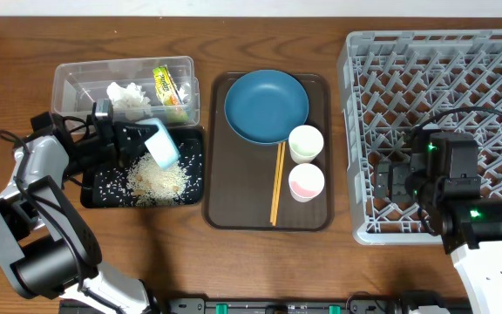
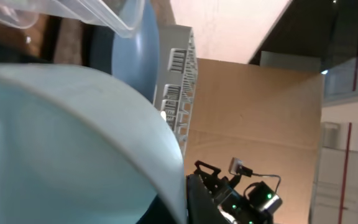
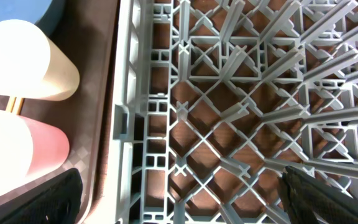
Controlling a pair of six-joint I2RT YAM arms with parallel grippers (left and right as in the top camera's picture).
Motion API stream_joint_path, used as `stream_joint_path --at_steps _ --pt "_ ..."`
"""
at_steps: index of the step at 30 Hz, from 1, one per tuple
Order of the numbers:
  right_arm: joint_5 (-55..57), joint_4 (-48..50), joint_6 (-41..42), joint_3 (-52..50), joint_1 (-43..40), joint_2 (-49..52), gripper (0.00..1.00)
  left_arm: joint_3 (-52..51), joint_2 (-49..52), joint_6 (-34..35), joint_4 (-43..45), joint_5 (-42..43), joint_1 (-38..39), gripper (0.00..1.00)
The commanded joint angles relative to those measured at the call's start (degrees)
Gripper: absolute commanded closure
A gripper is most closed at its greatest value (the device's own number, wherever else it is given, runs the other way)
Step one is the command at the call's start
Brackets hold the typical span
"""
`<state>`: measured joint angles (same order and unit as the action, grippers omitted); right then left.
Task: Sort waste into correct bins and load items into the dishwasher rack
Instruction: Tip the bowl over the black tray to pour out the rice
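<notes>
We found the left gripper (image 1: pixel 145 138) closed on the rim of the light blue bowl (image 1: pixel 162 144), tipping it mouth-down over the black tray (image 1: pixel 103 187), where the rice (image 1: pixel 157 179) lay heaped. Just beyond it on the far side stood the clear tub (image 1: pixel 77 78), with the tissue (image 1: pixel 129 98) and the snack wrapper (image 1: pixel 168 85) inside. We could read nothing of the wrapper's print. From the bowl, the dishwasher rack (image 1: pixel 438 131) lay well to the right, across the whole brown tray (image 1: pixel 321 218).

The right gripper (image 3: pixel 179 180) hung wide open and empty over the rack's left edge. We judged this arm much the nearer to the white cup (image 3: pixel 23 59) and the pinkish cup (image 3: pixel 20 152), both just left of the rack wall. The chopsticks (image 1: pixel 277 183) ran near to far beside the cups, and the dark blue plate (image 1: pixel 267 106) sat at the tray's far end, all on the counter (image 1: pixel 234 270)
</notes>
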<state>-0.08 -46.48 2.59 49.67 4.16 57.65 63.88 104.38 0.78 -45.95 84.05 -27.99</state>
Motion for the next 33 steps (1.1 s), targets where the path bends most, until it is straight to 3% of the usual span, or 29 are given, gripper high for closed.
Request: stream_joint_path --at_steps 1,4,7,10,14,22,27,33 --pt "-0.2 0.0 0.5 1.2 0.3 -0.2 0.01 -0.2 0.0 0.6 -0.1 4.7 -0.3 0.94" --pt "-0.2 0.0 0.5 1.2 0.3 -0.2 0.01 -0.1 0.0 -0.6 1.6 4.3 -0.5 0.94" --pt "-0.2 -0.1 0.5 1.2 0.3 -0.2 0.01 -0.1 0.1 6.5 2.8 -3.3 -0.7 0.94" --pt "-0.2 -0.1 0.5 1.2 0.3 -0.2 0.01 -0.1 0.1 2.2 3.1 5.8 -0.7 0.94" --pt "-0.2 -0.1 0.5 1.2 0.3 -0.2 0.01 -0.1 0.1 5.2 3.2 -2.0 -1.0 0.94" --pt "-0.2 -0.1 0.5 1.2 0.3 -0.2 0.01 -0.1 -4.3 3.8 2.9 -1.7 0.8 0.94" --pt "-0.2 -0.1 0.5 1.2 0.3 -0.2 0.01 -0.1 -12.6 3.8 3.2 -16.4 7.0 0.94" --pt "-0.2 0.0 0.5 1.2 0.3 -0.2 0.01 -0.1 -19.9 4.1 5.6 -35.5 22.9 0.94"
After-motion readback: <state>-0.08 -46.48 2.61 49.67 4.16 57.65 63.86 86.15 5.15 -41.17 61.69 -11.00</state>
